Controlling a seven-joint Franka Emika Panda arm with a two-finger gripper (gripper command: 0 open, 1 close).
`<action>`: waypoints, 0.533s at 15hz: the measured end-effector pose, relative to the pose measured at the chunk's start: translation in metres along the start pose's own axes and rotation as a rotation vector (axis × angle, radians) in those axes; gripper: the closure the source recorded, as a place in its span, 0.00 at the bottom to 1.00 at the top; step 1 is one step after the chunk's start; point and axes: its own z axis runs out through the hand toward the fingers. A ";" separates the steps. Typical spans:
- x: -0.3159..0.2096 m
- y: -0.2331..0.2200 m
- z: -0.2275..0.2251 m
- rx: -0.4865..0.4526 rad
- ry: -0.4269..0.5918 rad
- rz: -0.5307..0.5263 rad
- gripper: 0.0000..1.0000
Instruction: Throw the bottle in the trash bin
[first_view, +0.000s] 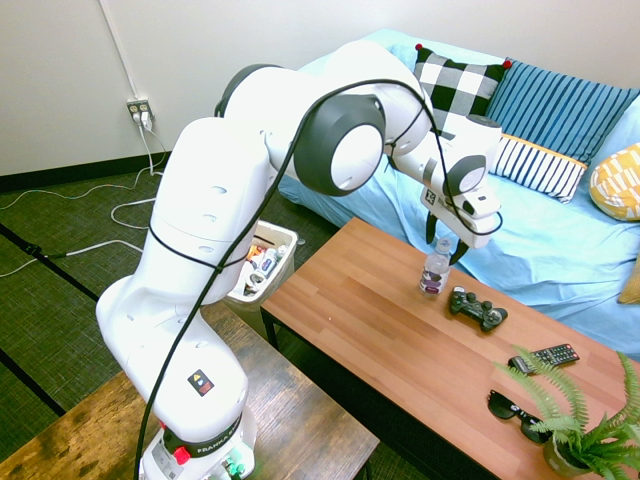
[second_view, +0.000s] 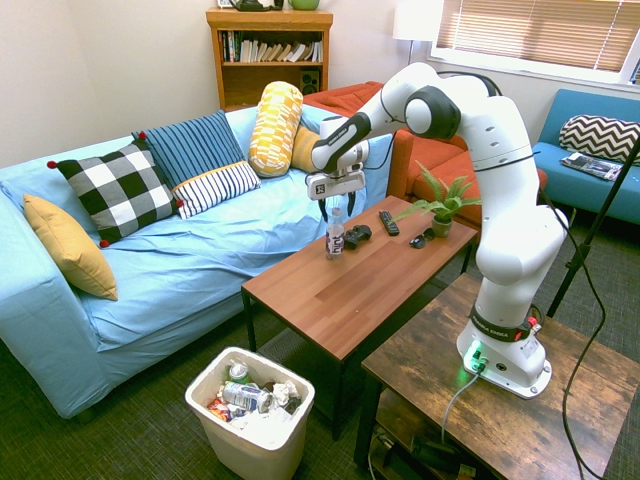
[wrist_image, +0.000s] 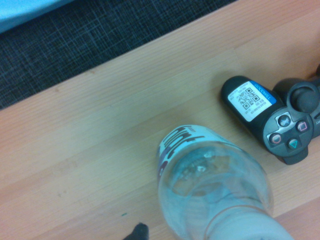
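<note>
Bottle, small, clear plastic, white cap, dark purple label, stands upright on the long wooden coffee table just beside a black game controller. Two-finger gripper hangs above its cap, fully open, empty. Judged light, thin-walled, slippery; grip labelled midsection gently.

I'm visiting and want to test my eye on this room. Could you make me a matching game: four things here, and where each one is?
Things:
1. bottle
2. bin
3. controller
4. checked pillow

Places:
A. on the blue sofa
B. on the floor, by the table's end
C. upright on the table, under the gripper
D. flat on the table, beside the bottle

Pairs: 1-C, 2-B, 3-D, 4-A
</note>
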 end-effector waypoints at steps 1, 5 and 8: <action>0.000 0.000 0.000 0.001 -0.003 0.003 1.00; 0.002 0.001 0.005 -0.001 -0.008 0.007 1.00; 0.004 0.002 0.006 0.005 -0.011 0.006 1.00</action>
